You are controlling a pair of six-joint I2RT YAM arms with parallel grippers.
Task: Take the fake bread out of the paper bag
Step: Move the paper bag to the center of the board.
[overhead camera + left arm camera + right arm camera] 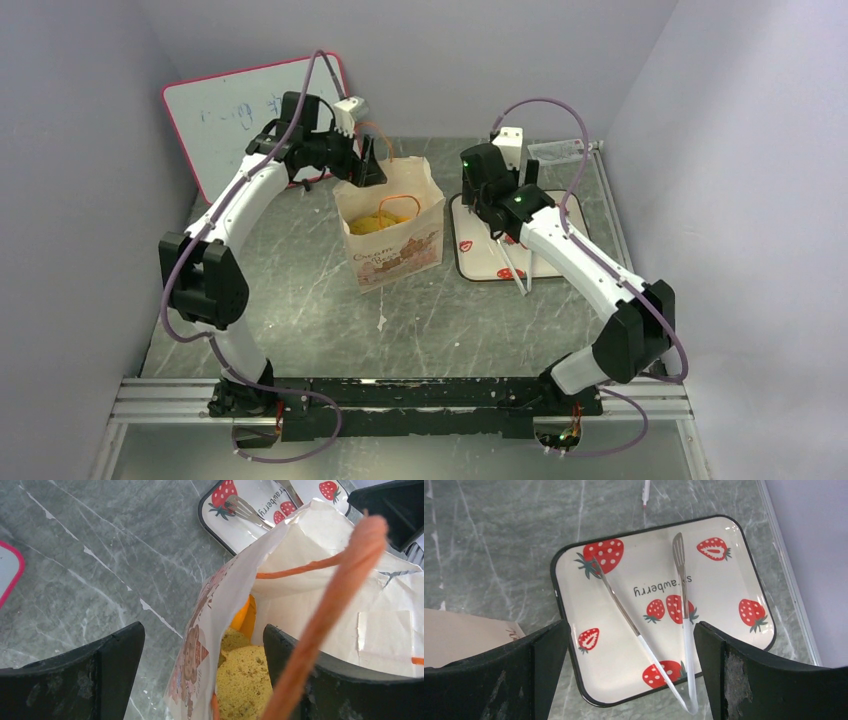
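Here, left claw (202, 650) wide astride paper bag (320, 545) rim.

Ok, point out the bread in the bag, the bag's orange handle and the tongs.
fake bread (245, 680), left wrist view, speckled loaf's top face.
orange handle (330, 605), left wrist view, middle of the near cord.
tongs (685, 630), right wrist view, white grip of one arm.
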